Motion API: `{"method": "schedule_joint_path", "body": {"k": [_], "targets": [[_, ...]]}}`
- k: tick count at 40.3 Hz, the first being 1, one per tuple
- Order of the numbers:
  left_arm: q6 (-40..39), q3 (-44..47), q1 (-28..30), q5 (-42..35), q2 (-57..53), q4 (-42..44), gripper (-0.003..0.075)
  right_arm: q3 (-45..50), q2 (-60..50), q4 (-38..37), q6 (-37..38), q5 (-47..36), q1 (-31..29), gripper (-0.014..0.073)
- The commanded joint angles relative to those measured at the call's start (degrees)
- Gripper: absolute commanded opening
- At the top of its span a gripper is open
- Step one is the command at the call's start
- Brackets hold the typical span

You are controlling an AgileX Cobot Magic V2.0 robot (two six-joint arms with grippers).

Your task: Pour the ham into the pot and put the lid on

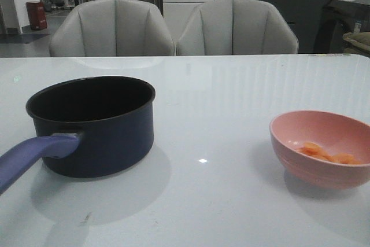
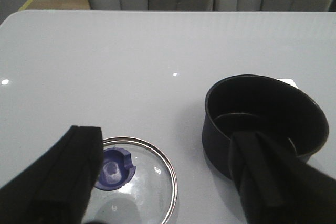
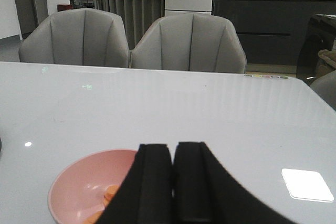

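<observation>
The navy pot sat on the left side of the white desk, upright, with its purple-blue handle sticking out toward the camera. The inside was black and I couldn't see anything in it from the front or the left wrist view. Well apart from it on the right was the pink bowl, with a few orange-pink ham slices lying in the bottom, and that was all it held.

The glass lid was lying flat on the desk near the pot but not touching it, blue knob facing up. It only showed in the left wrist view.

The left hand hung above the desk with its fingers spread wide, lid under one side and pot under the other, gripping nothing. The right hand had its fingers pressed together with nothing between them, sitting just off the near right side of the bowl.

Two grey chairs stood behind the desk.
</observation>
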Motion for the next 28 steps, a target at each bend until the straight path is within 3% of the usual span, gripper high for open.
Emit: {"method": "schedule_joint_path", "body": {"k": [1,8,20,28], "targets": [[0.1,-0.1,-2.1,-4.5,-3.3,1.2,0.0555,0.4,-1.2,-0.5,0.0,-4.7,-0.3,0.0139],[0.1,2.0,-5.3,-5.4,-8.9,1.5,0.0468,0.4,-1.2,-0.5,0.0,-4.7,-0.3,0.0139],[0.1,3.3,-10.8,-6.6,-10.0,2.8,0.0106,0.4,-1.2,-0.5,0.0,-4.7,-0.3,0.0139],[0.1,3.3,-11.6,-6.6,-10.0,2.8,0.0113,0.4,-1.2,-0.4,0.0,-8.4,-0.3,0.0139]]}}
